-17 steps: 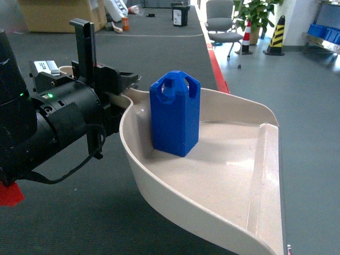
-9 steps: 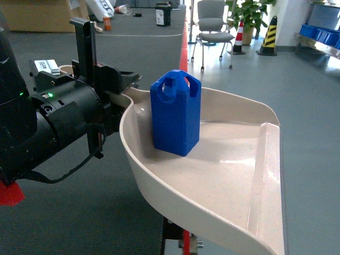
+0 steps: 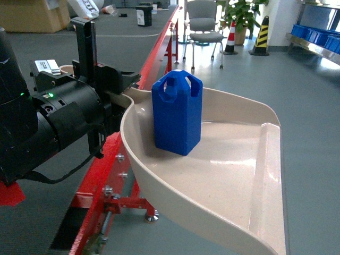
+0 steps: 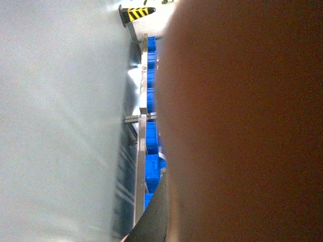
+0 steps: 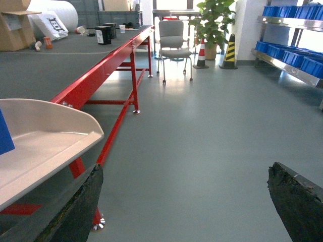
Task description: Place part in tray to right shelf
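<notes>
Clamping the tray's handle, the left gripper [image 3: 114, 93] sits at the left of the head view with its jaws closed on the cream stem; the tray [image 3: 249, 212] extends rightward from it, held above the floor. Just right of the gripper, inside the tray's rounded back end, the part [image 3: 177, 112] stands upright on the tray floor, close to the rear rim. Below gripper and tray runs a red table frame [image 3: 106, 180]. Farther right, well apart from the gripper, the right shelf [image 3: 313, 45] holds blue crates [image 3: 319, 33]. The right gripper [image 5: 184, 201] is spread wide and empty, its dark fingers [image 5: 295, 201] framing bare floor.
</notes>
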Available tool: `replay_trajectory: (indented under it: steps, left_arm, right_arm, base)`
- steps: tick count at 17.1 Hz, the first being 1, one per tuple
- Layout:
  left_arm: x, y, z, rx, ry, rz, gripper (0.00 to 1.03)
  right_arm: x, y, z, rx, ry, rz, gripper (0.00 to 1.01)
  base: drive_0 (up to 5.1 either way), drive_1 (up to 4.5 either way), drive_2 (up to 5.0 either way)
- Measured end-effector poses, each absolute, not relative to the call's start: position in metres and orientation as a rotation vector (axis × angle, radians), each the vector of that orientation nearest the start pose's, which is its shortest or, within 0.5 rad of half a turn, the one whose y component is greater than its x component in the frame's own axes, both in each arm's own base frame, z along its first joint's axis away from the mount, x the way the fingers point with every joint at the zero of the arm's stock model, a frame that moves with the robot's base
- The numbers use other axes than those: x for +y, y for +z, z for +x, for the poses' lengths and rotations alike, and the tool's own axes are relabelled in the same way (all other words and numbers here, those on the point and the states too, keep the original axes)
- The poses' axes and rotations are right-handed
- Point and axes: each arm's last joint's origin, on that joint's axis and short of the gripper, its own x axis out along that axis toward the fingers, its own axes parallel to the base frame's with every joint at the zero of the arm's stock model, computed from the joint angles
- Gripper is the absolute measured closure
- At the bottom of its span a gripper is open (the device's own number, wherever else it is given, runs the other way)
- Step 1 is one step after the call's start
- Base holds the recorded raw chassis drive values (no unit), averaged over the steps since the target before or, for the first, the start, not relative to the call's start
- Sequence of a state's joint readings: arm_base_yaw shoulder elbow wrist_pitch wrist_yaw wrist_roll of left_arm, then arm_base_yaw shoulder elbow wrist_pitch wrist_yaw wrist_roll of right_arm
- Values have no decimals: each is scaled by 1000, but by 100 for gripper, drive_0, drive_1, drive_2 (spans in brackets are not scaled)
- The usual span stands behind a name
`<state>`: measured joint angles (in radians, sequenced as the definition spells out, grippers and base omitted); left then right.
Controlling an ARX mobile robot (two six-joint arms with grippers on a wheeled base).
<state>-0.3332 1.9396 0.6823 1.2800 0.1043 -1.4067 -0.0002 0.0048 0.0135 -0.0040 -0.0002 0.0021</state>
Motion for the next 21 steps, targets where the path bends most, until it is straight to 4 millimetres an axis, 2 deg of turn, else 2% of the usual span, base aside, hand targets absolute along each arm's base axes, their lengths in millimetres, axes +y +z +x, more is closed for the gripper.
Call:
replay_trajectory:
  steps: [21]
  left_arm:
    - [-115,137,325,289,-375,-1385,91]
  right_arm:
    - [0,167,97,-4,0,2,3]
  base:
    - [490,-245,-236]
